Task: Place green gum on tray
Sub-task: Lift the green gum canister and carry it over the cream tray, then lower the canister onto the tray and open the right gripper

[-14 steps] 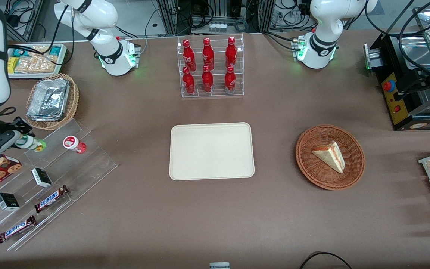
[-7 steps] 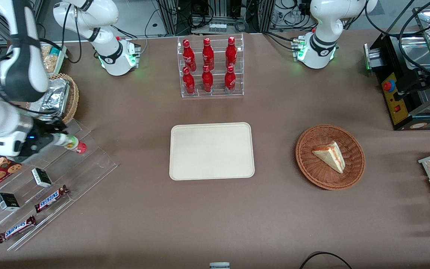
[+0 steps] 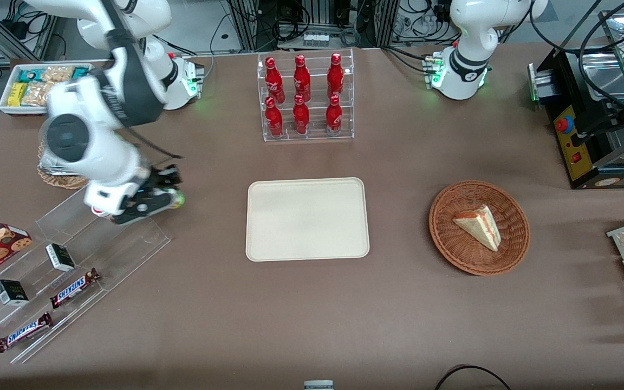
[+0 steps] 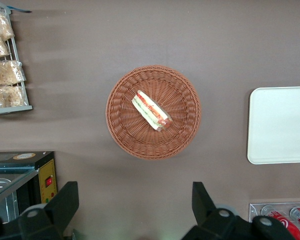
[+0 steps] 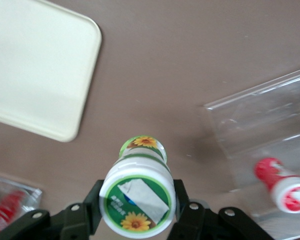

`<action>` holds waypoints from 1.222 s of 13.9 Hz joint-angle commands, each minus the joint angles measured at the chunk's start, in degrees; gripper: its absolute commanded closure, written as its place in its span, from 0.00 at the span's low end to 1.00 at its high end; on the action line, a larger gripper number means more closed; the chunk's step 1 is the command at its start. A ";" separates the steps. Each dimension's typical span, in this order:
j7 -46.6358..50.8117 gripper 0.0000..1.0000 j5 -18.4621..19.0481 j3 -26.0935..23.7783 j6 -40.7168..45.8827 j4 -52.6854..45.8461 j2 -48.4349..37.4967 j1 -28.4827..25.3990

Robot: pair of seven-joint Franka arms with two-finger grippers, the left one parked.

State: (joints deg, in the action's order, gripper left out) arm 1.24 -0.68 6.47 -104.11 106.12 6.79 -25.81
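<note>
Gripping the green gum (image 5: 137, 200), hand (image 3: 168, 196) clamped, raised above the counter (image 3: 312, 303) near the tray (image 3: 307, 219).

Black matt jaws of the gripper (image 5: 136, 210) are clamping the gum (image 5: 137, 195), its white plastic lid looking smooth and glossy. Near them, the tray (image 3: 307, 219) is showing matt cream; the counter (image 3: 344, 314) is looking matt brown.
</note>
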 commanded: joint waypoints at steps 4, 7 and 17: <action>23.95 1.00 -4.75 0.74 -2.58 -11.28 12.00 -10.65; 33.54 1.00 -8.46 0.83 -8.72 -13.39 16.22 -14.34; 44.03 1.00 -7.94 0.91 -17.43 -19.20 27.30 -20.86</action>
State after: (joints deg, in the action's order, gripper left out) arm 44.10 -7.61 6.67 -120.25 89.41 31.58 -46.13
